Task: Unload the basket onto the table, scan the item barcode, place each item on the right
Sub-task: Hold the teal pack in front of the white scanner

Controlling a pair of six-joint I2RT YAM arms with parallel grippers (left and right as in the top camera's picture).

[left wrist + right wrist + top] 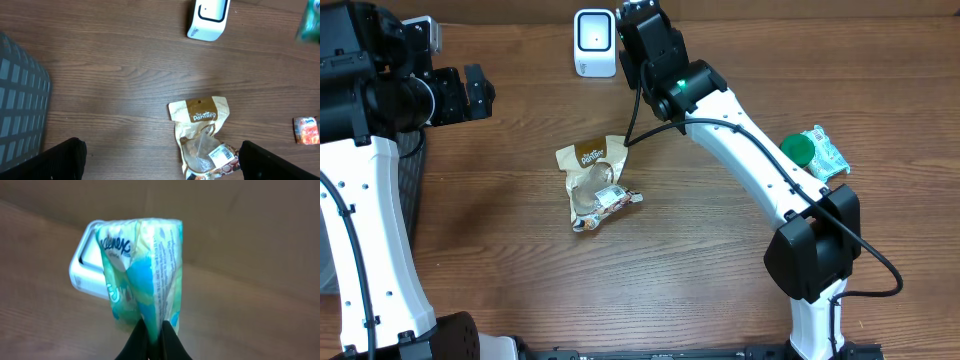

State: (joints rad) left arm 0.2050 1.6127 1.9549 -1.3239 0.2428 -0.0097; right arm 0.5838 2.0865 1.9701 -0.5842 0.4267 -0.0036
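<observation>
My right gripper (155,330) is shut on the lower edge of a blue-green Kleenex tissue pack (142,265) and holds it upright. Right behind the pack stands the white barcode scanner (87,272), partly covered by it. From overhead, the scanner (595,42) sits at the table's far edge, with the right wrist (645,35) just to its right; the held pack is hidden there. My left gripper (480,92) hovers open at the far left, with nothing between its fingers (60,160).
A tan snack bag (592,185) with a barcode label lies mid-table, also in the left wrist view (202,135). Another tissue pack (828,152) and a green-capped item (798,149) lie at the right. A small red packet (306,130) and a dark basket (20,110) flank the table.
</observation>
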